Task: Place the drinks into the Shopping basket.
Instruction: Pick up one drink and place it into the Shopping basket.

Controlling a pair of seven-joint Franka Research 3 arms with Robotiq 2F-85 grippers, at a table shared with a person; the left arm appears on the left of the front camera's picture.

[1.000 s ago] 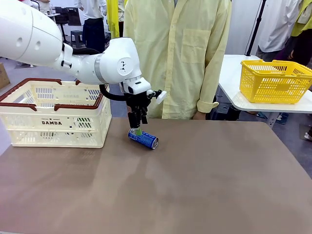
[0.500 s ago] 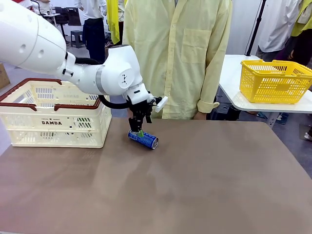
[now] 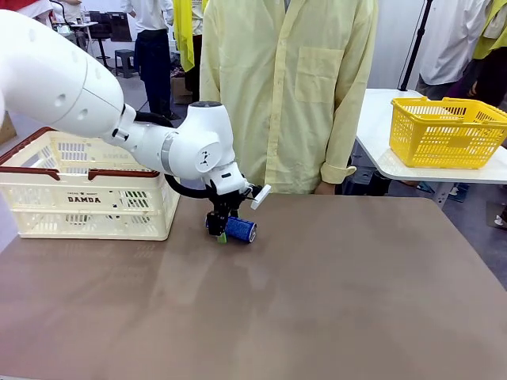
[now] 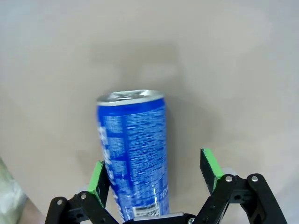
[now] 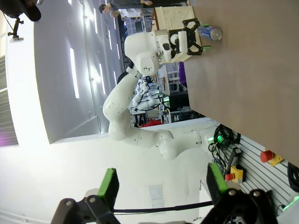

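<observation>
1. One brown table (image 3: 333,301) fills your front view, with a person in a yellow coat (image 3: 289,87) standing at its far edge.
2. Your cream DAMDA shopping basket (image 3: 83,190) sits at the table's left end – the yellow mesh basket (image 3: 446,131) rests on a separate white table.
3. The left gripper (image 3: 224,231) straddles the blue can (image 4: 133,163), jaws spread wide, pads (image 4: 211,164) either side and not pressing it.
4. The blue can lies on its side on the table, near the shopping basket.
5. The right gripper (image 5: 161,184) hangs wide open – holding nothing.

blue drink can (image 3: 241,229) lying on its side on table, cream shopping basket (image 3: 87,198) well left
</observation>
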